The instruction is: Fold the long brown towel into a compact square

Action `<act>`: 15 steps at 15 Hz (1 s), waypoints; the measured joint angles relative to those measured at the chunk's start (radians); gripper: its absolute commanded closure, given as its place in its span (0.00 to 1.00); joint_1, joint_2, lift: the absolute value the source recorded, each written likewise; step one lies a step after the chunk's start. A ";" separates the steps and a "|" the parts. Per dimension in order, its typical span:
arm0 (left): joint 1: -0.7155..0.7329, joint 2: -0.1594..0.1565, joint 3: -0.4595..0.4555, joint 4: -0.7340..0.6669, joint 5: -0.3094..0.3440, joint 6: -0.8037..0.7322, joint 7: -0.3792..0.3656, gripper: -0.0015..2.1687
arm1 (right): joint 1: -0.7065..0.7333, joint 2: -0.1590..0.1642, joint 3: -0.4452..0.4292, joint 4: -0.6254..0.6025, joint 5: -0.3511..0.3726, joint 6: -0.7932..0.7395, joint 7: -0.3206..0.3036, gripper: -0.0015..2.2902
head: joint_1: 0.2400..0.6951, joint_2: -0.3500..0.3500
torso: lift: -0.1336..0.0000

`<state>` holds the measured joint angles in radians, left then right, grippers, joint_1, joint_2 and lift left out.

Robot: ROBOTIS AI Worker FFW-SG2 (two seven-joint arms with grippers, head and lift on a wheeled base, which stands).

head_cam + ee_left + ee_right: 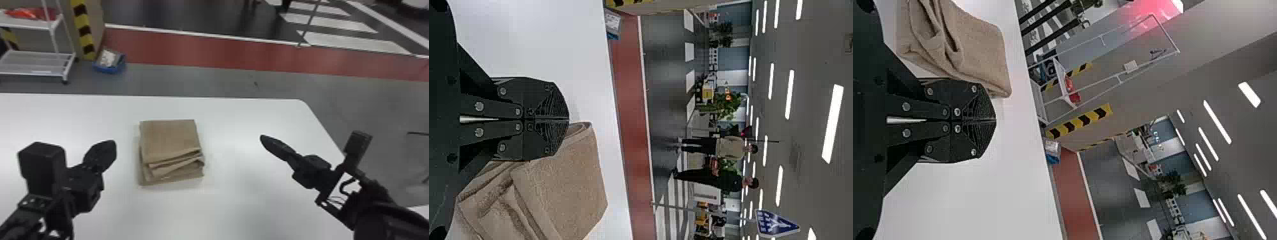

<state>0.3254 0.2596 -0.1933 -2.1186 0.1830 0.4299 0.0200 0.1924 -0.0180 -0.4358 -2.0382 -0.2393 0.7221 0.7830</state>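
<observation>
On one table [233, 121] lies one folded towel [169, 138].

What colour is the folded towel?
The towel is light brown all over; the head view shows it best.

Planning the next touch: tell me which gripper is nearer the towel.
Left. In the head view, the left gripper is a short gap to the left of the towel; the right gripper is off to its right, across a wider gap.

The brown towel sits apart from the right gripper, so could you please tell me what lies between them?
In the head view, a stretch of white tabletop lies between the towel and the right gripper.
</observation>
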 measured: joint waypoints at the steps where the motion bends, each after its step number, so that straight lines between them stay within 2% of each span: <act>1: -0.003 0.001 0.004 0.002 0.003 0.004 0.000 0.86 | -0.014 0.009 0.064 0.007 0.046 -0.051 -0.038 0.86 | 1.00 0.31 | 0.07; 3: -0.008 0.007 0.008 0.009 0.006 0.010 -0.003 0.86 | -0.042 0.012 0.173 0.051 0.126 -0.186 -0.127 0.86 | 1.00 0.36 | 0.07; 5: -0.009 0.011 0.014 0.020 0.007 0.015 -0.009 0.86 | -0.119 0.013 0.248 0.147 0.198 -0.296 -0.185 0.86 | 1.00 0.41 | 0.07; 8: -0.008 0.014 0.021 0.034 0.007 0.017 -0.015 0.86 | -0.259 0.013 0.296 0.338 0.283 -0.408 -0.207 0.86 | 1.00 0.44 | 0.07; 10: -0.013 0.015 0.024 0.045 0.011 0.017 -0.016 0.86 | -0.344 0.013 0.312 0.487 0.313 -0.489 -0.211 0.86 | 1.00 0.46 | 0.07; 15: -0.048 0.017 0.050 0.098 0.041 0.014 -0.030 0.86 | -0.474 0.013 0.383 0.754 0.307 -0.554 -0.207 0.86 | 1.00 0.55 | 0.07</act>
<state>0.2776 0.2765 -0.1437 -2.0205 0.2240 0.4444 -0.0102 -0.2820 -0.0046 -0.0524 -1.2837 0.0677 0.1686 0.5760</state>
